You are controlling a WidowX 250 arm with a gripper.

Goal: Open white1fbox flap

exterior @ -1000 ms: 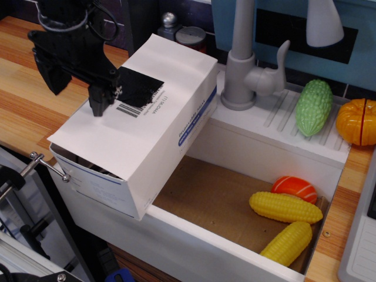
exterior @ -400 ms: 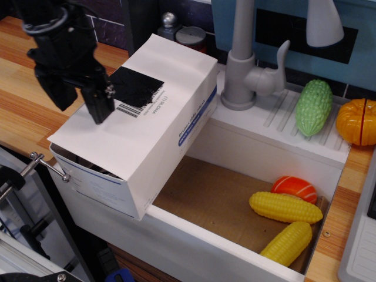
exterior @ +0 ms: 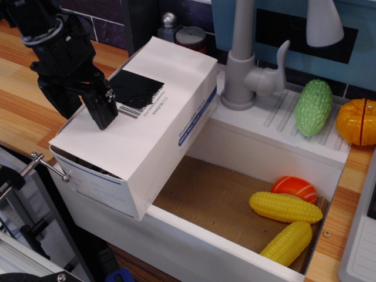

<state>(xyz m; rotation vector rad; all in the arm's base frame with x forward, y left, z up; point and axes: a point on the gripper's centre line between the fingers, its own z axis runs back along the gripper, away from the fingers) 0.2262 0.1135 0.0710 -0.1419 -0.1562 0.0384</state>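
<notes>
nearest the camera, at the lower left, a metal clamp handle [exterior: 46, 163] sticks out beside the front corner of a large white cardboard box [exterior: 138, 138]. the box lies tilted across the left rim of a white sink basin [exterior: 194, 249], one long side hanging over the basin. its near end shows printed text and a dark gap under the top panel. the broad top flap [exterior: 147, 111] lies flat and closed, with a black patch [exterior: 136, 88] and a barcode [exterior: 130, 110] on its upper face. a blue printed strip [exterior: 198, 120] runs along the side facing the basin.

inside the basin, on its brown floor to the right, lie two yellow toy corn cobs [exterior: 286, 207], one nearer [exterior: 288, 242], and an orange toy [exterior: 294, 188] just behind them.

the black gripper [exterior: 97, 100] reaches in from the upper left, over the flap's left edge. one dark finger [exterior: 103, 111] presses down onto the flap next to the barcode; the other hangs off the box's left side. the jaws stand apart with nothing between them.

further back, a grey tap [exterior: 244, 64] rises just beyond the box. on the ribbed draining board to the right rest a green bumpy toy gourd [exterior: 313, 107] and an orange toy pumpkin [exterior: 357, 121]. a wooden counter [exterior: 20, 117] lies left of the box.
</notes>
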